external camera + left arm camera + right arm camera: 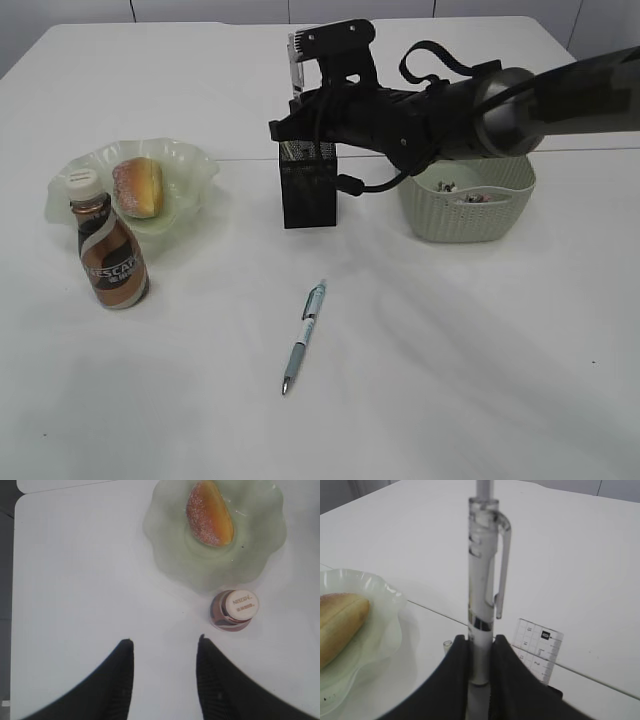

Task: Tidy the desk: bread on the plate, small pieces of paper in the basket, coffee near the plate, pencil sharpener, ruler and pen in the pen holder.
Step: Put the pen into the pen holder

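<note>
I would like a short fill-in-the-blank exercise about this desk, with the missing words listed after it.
1. The sugared bread roll lies on the pale green ____.
2. The right end effector is shut on a white ____.
3. The brown coffee bottle stands ____ beside the wavy glass plate.
4. A blue-grey pen lies on the white ____.

Missing words: plate; pen; upright; table

bench (480, 380): smooth, matt white.
plate (260, 555): translucent pale green, glossy, like glass or plastic.
bread (210, 512): rough, sugar-grained crust.
white pen (482, 595): glossy plastic with a clear clip, between my fingers (507, 675), which are matt black.
pen holder (308, 195): black mesh.
basket (465, 215): matt woven-look plastic.
</note>
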